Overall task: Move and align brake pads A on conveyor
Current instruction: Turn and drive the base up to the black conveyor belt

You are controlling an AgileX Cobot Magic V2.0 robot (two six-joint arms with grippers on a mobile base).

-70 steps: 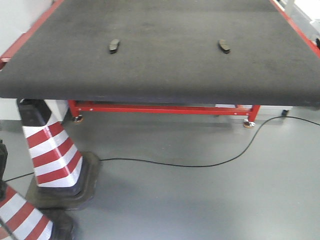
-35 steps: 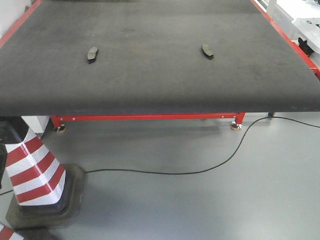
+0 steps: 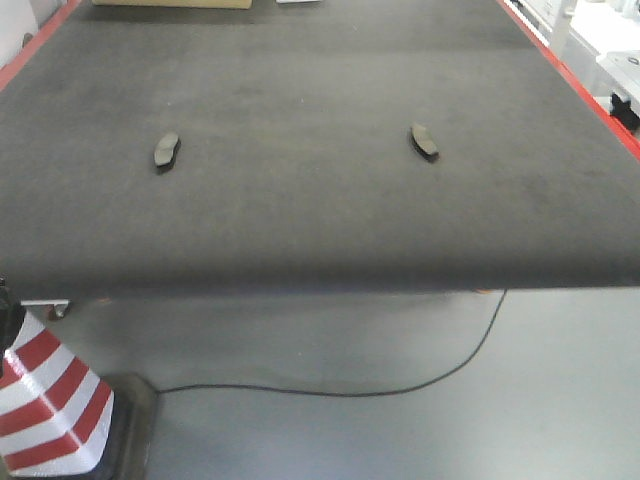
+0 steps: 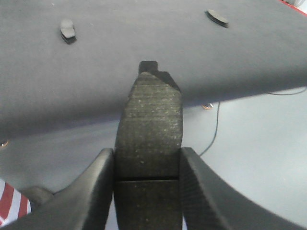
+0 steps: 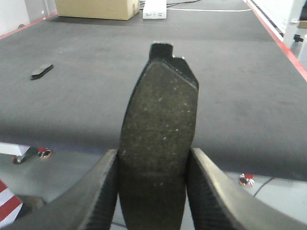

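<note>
Two brake pads A already lie on the conveyor [image 3: 320, 140] — the left one [image 3: 166, 150] at about ten o'clock in the front view, the right one [image 3: 424, 140] at about one o'clock. They sit well apart and roughly level with each other across the belt, though each is turned at its own angle, leaning opposite ways, so alignment looks unfinished.

The other two pads are not yet down. In the left wrist view the left gripper [image 4: 146, 172] is clamped on a pad [image 4: 149, 139], one finger on each long edge, the pad's tip pointing to twelve o'clock over the belt's near edge; the two laid pads show beyond it at eleven and one o'clock. In the right wrist view the right gripper [image 5: 153, 182] is likewise clenched around a fourth pad [image 5: 159, 134], also held short of the belt's near edge.

By my judgement the task is about half done — two placed, two carried, with placing and squaring all four left.
</note>
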